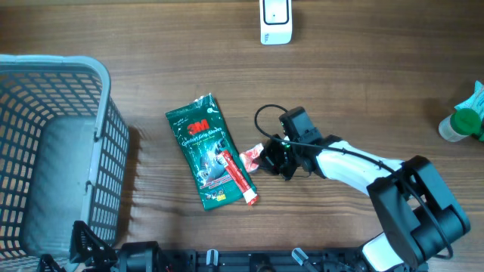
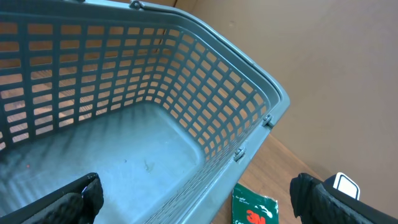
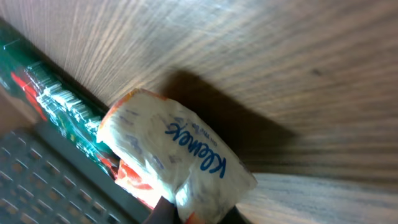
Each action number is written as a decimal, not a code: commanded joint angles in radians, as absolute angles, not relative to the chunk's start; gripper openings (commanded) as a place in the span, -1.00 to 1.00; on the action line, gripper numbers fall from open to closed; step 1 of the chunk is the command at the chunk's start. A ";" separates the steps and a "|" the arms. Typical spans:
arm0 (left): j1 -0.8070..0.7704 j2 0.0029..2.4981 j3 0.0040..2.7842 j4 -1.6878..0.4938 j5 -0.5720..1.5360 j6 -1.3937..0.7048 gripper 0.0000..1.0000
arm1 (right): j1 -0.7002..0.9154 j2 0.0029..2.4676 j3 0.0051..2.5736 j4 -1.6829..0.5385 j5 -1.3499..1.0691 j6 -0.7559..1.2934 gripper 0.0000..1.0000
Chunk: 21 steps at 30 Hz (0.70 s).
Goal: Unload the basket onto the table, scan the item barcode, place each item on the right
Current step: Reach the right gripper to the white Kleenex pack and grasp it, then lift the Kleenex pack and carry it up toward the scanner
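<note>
A small white and red Kleenex tissue pack is the item, just right of the green 3M packet. My right gripper is shut on it. In the right wrist view the tissue pack fills the middle, its lower end pinched in the right gripper at the bottom edge. No barcode shows on it. A white scanner stands at the table's far edge. My left gripper hangs open over the basket, holding nothing.
The grey mesh basket takes up the left side. A red tube lies against the green 3M packet. A green and white bottle lies at the right edge.
</note>
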State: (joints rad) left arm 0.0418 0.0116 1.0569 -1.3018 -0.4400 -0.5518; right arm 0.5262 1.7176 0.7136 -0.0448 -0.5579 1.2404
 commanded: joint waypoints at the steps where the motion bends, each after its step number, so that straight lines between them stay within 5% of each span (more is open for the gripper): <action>1: 0.044 0.004 1.038 -1.323 -0.431 -0.559 1.00 | 0.515 1.694 0.712 0.182 -0.786 0.823 -0.91; 4: 0.044 0.005 1.038 -1.323 -0.431 -0.559 1.00 | 0.500 1.685 0.712 0.463 -1.189 0.521 -0.91; 7: 0.044 0.005 1.038 -1.323 -0.431 -0.559 1.00 | 0.500 1.685 0.712 0.532 -1.332 0.406 -0.91; 11: 0.044 0.005 1.038 -1.323 -0.431 -0.559 1.00 | 0.501 1.685 0.712 0.542 -1.620 -0.014 -0.91; 21: 0.044 0.004 1.038 -1.323 -0.431 -0.559 1.00 | 0.501 1.685 0.712 0.538 -1.616 -0.026 -0.91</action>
